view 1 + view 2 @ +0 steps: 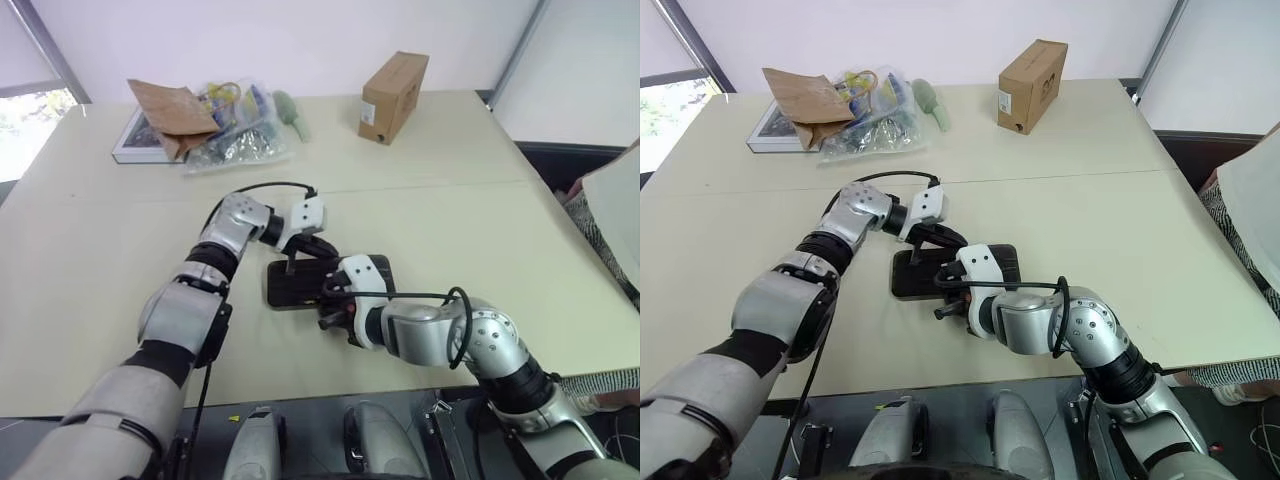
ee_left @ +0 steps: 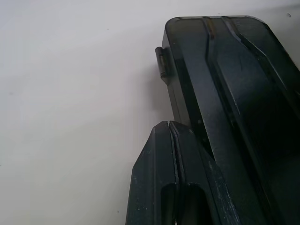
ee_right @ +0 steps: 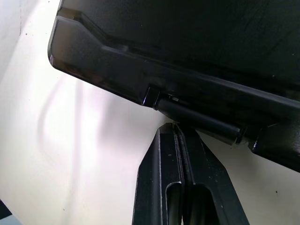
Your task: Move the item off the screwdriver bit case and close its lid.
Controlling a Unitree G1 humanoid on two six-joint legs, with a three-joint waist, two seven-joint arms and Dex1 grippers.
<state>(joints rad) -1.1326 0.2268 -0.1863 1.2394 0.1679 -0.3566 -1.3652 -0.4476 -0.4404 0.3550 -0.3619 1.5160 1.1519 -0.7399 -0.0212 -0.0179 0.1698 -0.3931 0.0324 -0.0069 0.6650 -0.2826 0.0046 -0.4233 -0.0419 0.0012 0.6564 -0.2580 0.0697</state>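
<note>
The screwdriver bit case's closed lid hides its contents, with both pinched-shut, empty claws, left [image 2: 169,129] and right [image 3: 176,129], at its edges.

The screwdriver bit case [image 1: 300,283] is lying mid-surface [image 1: 480,220] between both tools, with the cardboard box [image 1: 393,96] standing far behind it and the bags [image 1: 215,125] sitting behind-left.

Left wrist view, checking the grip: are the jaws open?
No, the left gripper has both jaws pressed together beside the screwdriver bit case.
</note>
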